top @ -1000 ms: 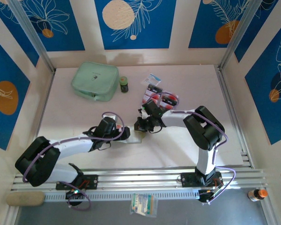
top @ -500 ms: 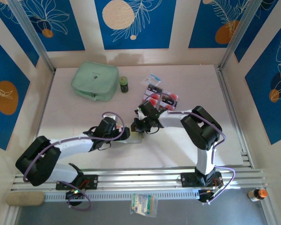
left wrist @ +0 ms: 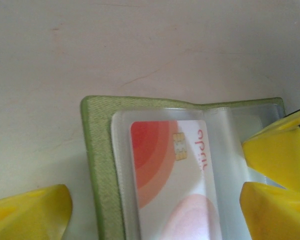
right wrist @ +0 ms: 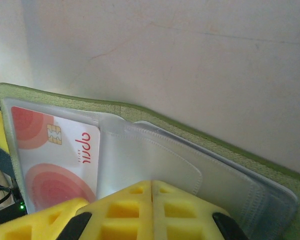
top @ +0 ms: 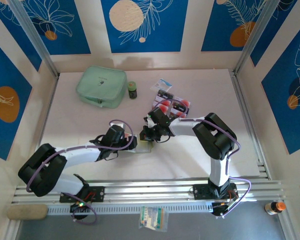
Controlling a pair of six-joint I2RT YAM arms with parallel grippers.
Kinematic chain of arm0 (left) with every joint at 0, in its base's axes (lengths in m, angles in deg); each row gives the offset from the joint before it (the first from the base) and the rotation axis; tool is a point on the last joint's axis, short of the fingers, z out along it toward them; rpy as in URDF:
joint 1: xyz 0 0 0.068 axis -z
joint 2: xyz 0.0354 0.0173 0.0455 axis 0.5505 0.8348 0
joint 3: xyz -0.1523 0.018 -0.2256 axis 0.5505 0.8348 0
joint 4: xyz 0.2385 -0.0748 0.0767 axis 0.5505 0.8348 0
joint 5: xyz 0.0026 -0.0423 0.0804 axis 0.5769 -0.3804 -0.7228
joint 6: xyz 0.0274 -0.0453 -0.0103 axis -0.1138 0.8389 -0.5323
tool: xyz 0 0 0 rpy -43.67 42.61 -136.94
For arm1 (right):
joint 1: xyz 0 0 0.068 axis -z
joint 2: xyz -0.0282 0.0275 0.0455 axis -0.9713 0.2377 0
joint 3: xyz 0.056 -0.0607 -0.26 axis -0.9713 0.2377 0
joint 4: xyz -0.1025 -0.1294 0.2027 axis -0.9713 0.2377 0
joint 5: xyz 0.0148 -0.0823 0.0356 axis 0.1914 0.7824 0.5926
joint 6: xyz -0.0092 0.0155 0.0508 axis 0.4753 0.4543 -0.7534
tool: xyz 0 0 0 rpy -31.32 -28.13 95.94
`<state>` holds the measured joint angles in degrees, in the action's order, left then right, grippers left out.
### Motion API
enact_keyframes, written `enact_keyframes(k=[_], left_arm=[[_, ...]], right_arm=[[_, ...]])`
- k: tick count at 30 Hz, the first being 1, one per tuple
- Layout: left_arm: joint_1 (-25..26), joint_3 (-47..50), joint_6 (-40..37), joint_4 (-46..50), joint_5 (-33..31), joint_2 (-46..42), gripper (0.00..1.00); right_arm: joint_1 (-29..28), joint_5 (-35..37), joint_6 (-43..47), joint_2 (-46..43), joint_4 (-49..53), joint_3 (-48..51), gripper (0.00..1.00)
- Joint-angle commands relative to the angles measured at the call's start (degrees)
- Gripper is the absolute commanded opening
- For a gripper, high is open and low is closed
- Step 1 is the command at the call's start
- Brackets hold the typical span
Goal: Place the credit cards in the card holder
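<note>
My right claw (top: pixel 148 134) now sits further left than a second ago, off the loose cards (top: pixel 172 103) and at the open holder (left wrist: pixel 97 165) mid-table, pads closed by a sleeve; left claw (top: pixel 133 144) spread astride it, one card (left wrist: pixel 165 170) already sleeved

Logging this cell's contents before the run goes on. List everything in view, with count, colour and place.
mint-green zip pouch: one, mint green, far left of the white table
small dark round jar: one, dark green, just right of the pouch
white-and-blue sachet: one, far centre, behind the loose cards
loose credit cards: several, count unclear, black or whitish with red dots, far centre
olive-green folding card holder: one, open, between the grippers
red-circled white card: one, sleeved inside the holder
printed packet: one, near edge, centre
orange-capped bottle: one, near right corner
beige roll: one, near left corner
left gripper: yellow fingers, open over the holder
right gripper: yellow pads shut on the holder's clear sleeve
</note>
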<state>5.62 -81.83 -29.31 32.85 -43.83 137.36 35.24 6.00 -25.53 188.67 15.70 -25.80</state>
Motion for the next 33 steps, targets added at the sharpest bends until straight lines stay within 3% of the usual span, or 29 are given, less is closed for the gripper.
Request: enact_keyframes(k=[1,7,14,20,33], left_arm=[[0.7,0.2,-0.4,0.2,2.7,2.7,0.85],[0.7,0.2,-0.5,0.1,2.7,3.1,0.84],[0.8,0.1,0.5,0.9,2.1,-1.9,0.96],[1.0,-1.9,-0.7,2.4,2.9,-2.5,0.99],[2.8,-1.9,-2.9,4.6,-0.2,3.6,0.92]], right_arm=[[-0.1,-1.7,-0.9,0.8,0.0,-0.9,0.0],[-0.1,-2.0,-1.1,0.7,-0.3,-0.9,0.0],[-0.2,-2.0,-1.2,0.9,-0.4,-0.7,0.0],[-0.4,-2.0,-1.5,1.2,-0.5,-0.7,0.0],[-0.1,-2.6,-2.1,0.8,-1.5,-0.2,0.0]])
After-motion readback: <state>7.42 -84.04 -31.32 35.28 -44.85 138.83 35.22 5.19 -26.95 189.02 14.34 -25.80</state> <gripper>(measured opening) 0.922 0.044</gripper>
